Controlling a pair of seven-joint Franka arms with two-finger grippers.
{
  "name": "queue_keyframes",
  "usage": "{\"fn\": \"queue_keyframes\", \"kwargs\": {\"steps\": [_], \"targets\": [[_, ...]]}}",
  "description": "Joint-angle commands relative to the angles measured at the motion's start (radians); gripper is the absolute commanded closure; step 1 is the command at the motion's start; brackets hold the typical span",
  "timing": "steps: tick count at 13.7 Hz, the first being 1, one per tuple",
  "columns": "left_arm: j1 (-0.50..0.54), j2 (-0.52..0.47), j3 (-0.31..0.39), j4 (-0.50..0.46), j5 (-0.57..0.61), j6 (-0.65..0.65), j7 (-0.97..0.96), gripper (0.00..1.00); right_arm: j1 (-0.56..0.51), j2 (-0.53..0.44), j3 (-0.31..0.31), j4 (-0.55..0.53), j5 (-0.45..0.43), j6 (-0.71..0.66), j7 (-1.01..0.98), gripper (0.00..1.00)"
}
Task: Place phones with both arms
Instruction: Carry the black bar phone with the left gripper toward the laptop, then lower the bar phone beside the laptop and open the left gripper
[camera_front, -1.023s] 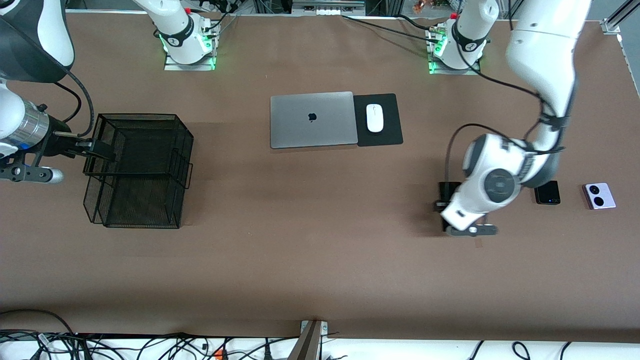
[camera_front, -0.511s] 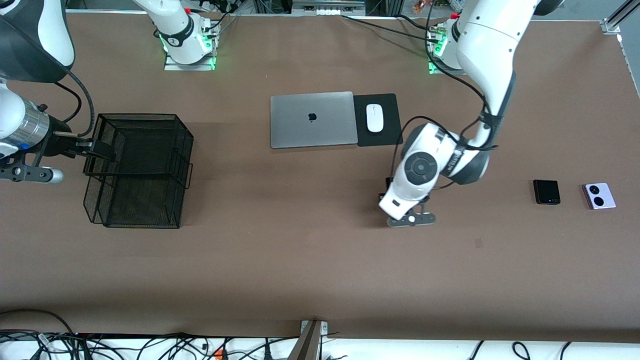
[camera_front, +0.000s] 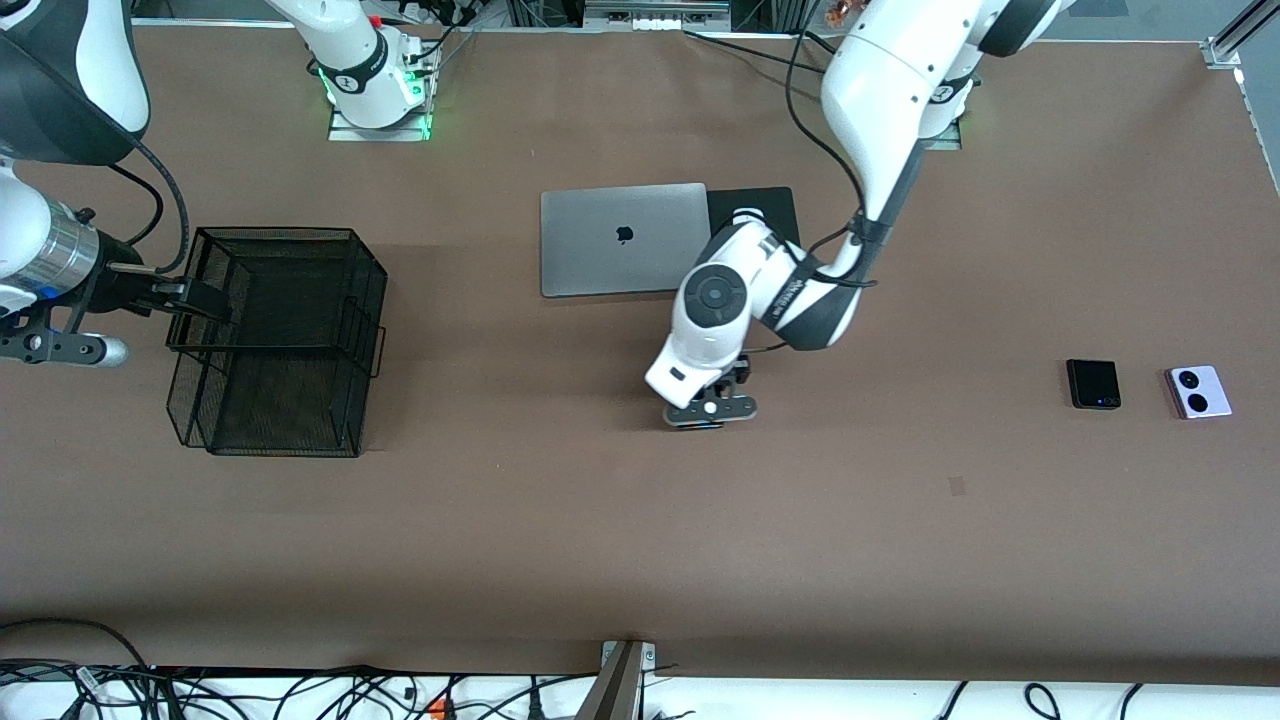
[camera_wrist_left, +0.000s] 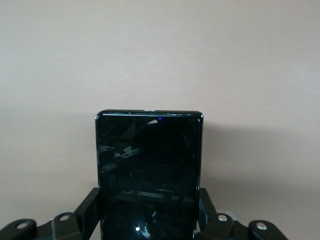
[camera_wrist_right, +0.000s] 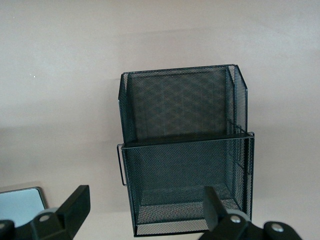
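My left gripper (camera_front: 714, 400) (camera_wrist_left: 149, 206) hangs over the middle of the table, just nearer the front camera than the laptop. It is shut on the long black phone (camera_wrist_left: 149, 170), one finger on each long edge, with the screen facing the wrist camera. In the front view the wrist hides this phone. A small dark flip phone (camera_front: 1093, 384) and a lavender-white phone (camera_front: 1197, 391) with two lenses lie side by side at the left arm's end of the table. My right gripper (camera_front: 203, 297) (camera_wrist_right: 145, 207) waits open over the rim of a black mesh basket (camera_front: 280, 340) (camera_wrist_right: 185, 150).
A shut silver laptop (camera_front: 622, 238) lies mid-table, with a black mouse pad (camera_front: 770, 198) beside it, partly covered by the left arm. The mesh basket stands at the right arm's end. Bare brown table (camera_front: 520, 480) lies between the basket and my left gripper.
The left arm has carried the long black phone from beside the two small phones to the table's middle, toward the right arm's end. The right arm has not moved.
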Motion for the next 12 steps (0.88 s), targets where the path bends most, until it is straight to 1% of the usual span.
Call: {"fn": "queue_keyframes", "kwargs": {"steps": [1, 3, 4, 6, 11, 12], "targets": [[-0.061, 0.13, 0.013, 0.196, -0.021, -0.013, -0.069, 0.89, 0.001, 0.006, 0.0, 0.022, -0.003, -0.018, 0.016, 0.0], [-0.088, 0.172, 0.013, 0.259, -0.021, -0.008, -0.101, 0.89, 0.001, 0.006, 0.001, 0.022, -0.003, -0.016, 0.016, 0.0], [-0.099, 0.184, 0.013, 0.273, -0.021, -0.005, -0.107, 0.89, 0.001, 0.006, 0.001, 0.022, -0.003, -0.016, 0.018, 0.0], [-0.122, 0.197, 0.014, 0.272, -0.021, 0.045, -0.147, 0.89, 0.001, 0.006, 0.001, 0.022, -0.003, -0.015, 0.018, 0.0], [-0.153, 0.2, 0.017, 0.27, -0.011, 0.068, -0.218, 0.89, 0.001, 0.006, 0.001, 0.022, -0.003, -0.01, 0.022, 0.0], [-0.173, 0.188, 0.028, 0.264, -0.001, 0.052, -0.241, 0.88, 0.003, 0.006, 0.001, 0.022, -0.002, -0.007, 0.024, 0.0]]}}
